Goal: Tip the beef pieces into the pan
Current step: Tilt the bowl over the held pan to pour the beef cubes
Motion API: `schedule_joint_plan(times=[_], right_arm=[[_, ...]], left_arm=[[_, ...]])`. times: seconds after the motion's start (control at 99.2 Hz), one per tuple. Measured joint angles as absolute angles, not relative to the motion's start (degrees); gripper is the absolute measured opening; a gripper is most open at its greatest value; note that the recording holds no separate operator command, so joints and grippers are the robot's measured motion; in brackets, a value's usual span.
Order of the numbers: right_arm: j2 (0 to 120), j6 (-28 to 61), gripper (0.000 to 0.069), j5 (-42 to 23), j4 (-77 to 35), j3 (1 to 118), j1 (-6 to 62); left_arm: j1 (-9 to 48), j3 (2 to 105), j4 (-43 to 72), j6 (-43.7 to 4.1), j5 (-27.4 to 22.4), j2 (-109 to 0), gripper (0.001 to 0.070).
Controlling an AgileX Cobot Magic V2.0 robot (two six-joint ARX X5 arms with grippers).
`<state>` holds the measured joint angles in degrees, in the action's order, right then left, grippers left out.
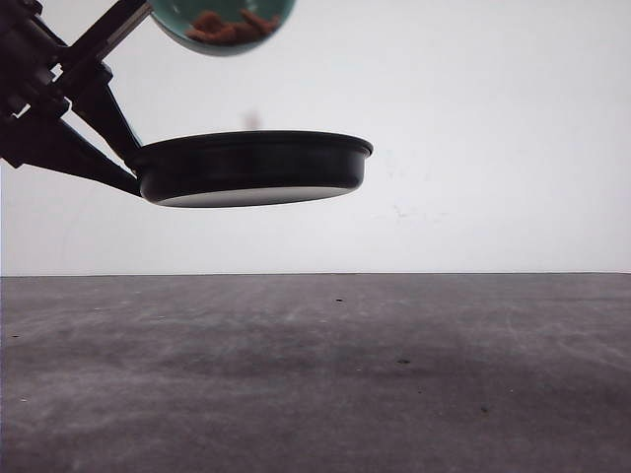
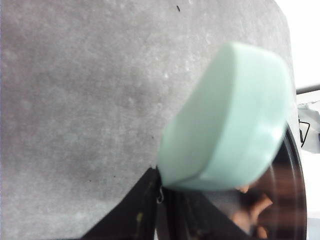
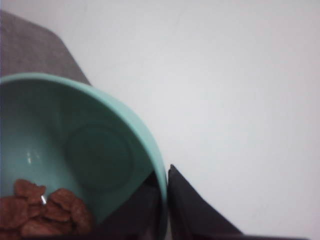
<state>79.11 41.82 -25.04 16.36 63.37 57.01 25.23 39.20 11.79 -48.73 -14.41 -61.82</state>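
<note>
The black pan (image 1: 254,168) hangs level in the air, well above the table. My left gripper (image 2: 161,186) is shut on its rim, and the black fingers meet the pan's left side (image 1: 126,163). A tilted teal bowl (image 1: 225,30) sits just above the pan's left half, with beef pieces (image 1: 229,27) lying at its low edge. My right gripper (image 3: 164,177) is shut on the bowl's rim (image 3: 150,145), one finger inside and one outside. More beef pieces (image 3: 42,210) are heaped low in the bowl. A blurred brown speck (image 1: 252,119) hangs just over the pan. Blurred orange-brown chunks (image 2: 256,209) lie inside the pan.
The grey table (image 1: 394,374) stretches under the pan, with a plain white wall (image 1: 493,118) behind it. Black arm links (image 1: 39,108) fill the upper left of the front view.
</note>
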Motion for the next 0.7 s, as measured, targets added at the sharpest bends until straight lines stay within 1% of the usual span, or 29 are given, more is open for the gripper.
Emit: schedule_joint_plan(times=[0.474,0.696], right_arm=[[80.3,44.2,0.0014,-25.0,20.1,63.2,57.0],[80.3,48.8,0.0014,-24.5,23.7,59.2,56.9]], left_arm=[[23.7,39.3,11.6,-49.8,-16.3,-61.8,0.0025],[23.4,39.3,11.5,-50.2,-16.3,-61.8,0.0025]])
